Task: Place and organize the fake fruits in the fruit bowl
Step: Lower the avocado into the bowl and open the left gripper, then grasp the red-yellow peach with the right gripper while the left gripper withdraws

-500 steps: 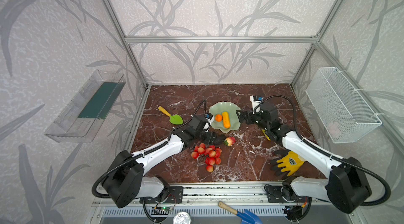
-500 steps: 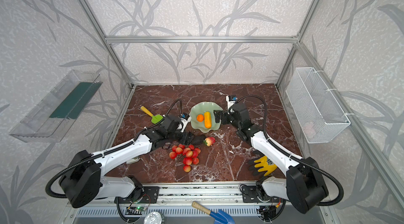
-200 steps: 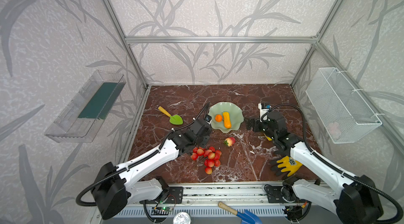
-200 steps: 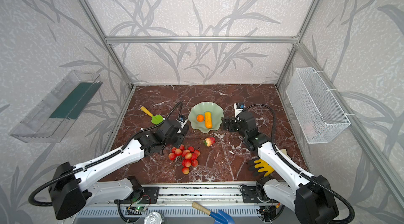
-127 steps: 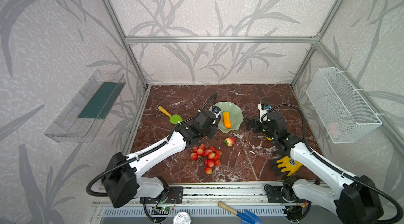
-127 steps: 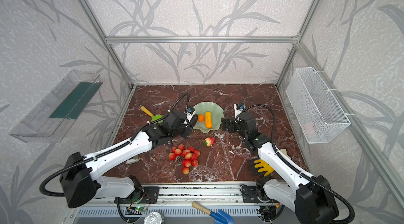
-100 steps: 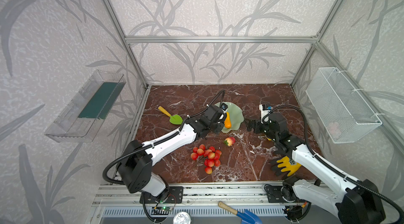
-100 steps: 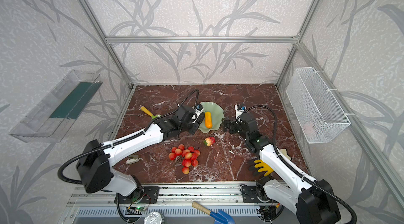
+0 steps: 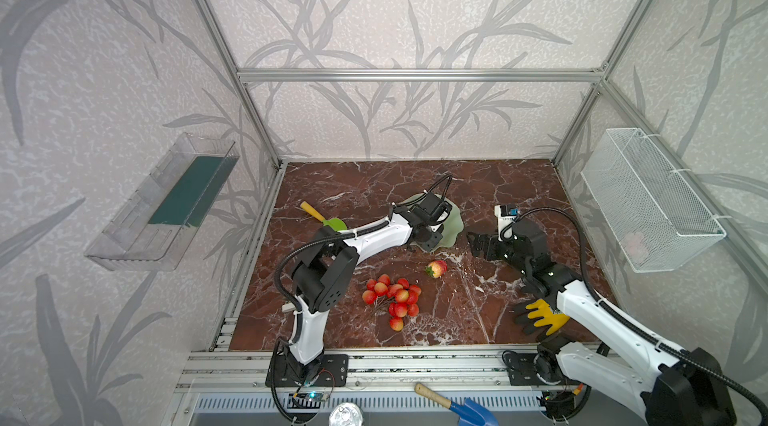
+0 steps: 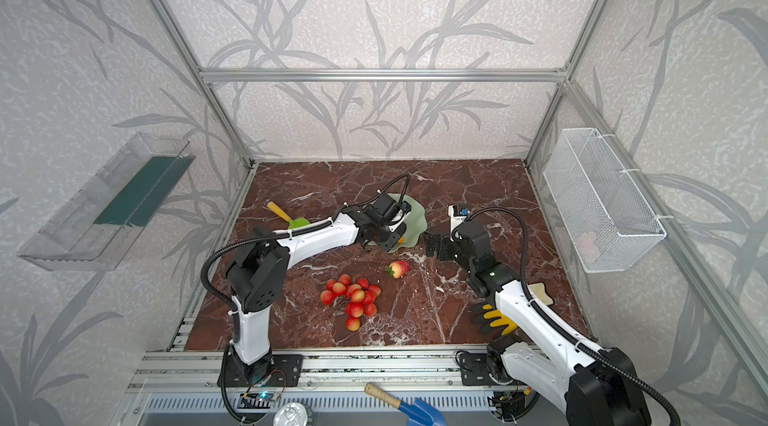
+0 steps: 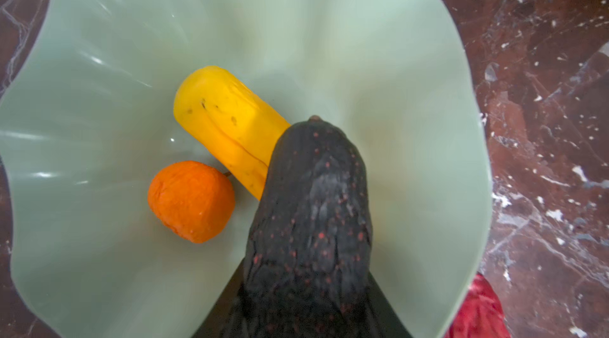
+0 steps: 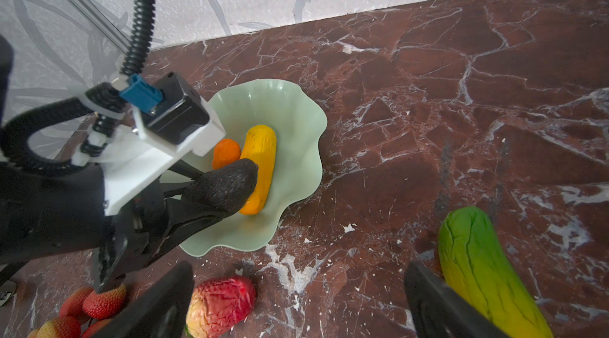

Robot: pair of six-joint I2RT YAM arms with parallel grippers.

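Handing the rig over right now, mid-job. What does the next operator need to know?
Left hand: opening on the dark avocado, held over the fruit bowl, not fully released.
Right hand: open, empty, raised beside the bowl.
Done: orange ball and yellow fruit lie in the bowl.
To do: finish releasing the avocado; then the strawberry, the berry bunch and a green-yellow fruit, all on the table.

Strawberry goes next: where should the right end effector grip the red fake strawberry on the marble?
Probably across the body of the red fake strawberry, from above. It lies on its side, apart from the pale green wavy bowl and red berry bunch, leaving both flanks free for the open right end effector.
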